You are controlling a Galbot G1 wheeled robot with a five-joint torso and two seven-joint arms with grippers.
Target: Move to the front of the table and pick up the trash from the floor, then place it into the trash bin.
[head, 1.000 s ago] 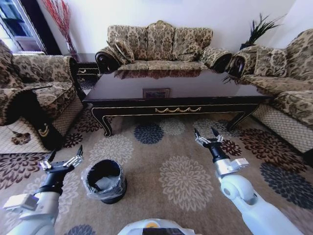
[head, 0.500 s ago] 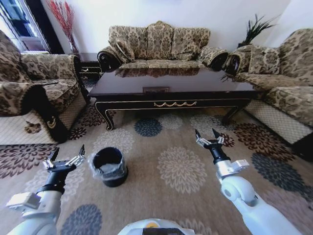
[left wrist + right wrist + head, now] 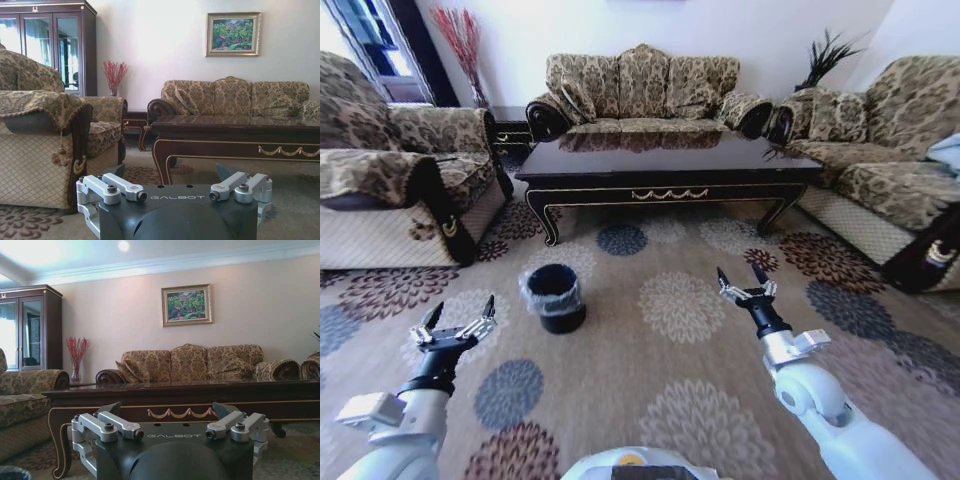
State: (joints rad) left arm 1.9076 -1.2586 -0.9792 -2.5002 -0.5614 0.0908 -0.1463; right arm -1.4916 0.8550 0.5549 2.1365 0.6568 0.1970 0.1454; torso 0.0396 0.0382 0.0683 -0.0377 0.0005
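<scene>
Well, trash bin (image 3: 556, 297) centre-left on carpet, coffee table (image 3: 665, 170) upper centre; no litter seen. Left gripper (image 3: 456, 320) and right gripper (image 3: 744, 285) jaws spread, empty. Risk: driving clips bin

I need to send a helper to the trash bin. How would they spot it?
Start at the long dark coffee table with gold trim. On the floral carpet before its left end stands the trash bin: small, round, black, with a crinkly clear bag over its rim.

trash bin (image 3: 556, 297) on carpet before table (image 3: 665, 165) (toward its left end); sofa (image 3: 645, 92) behind table.
</scene>
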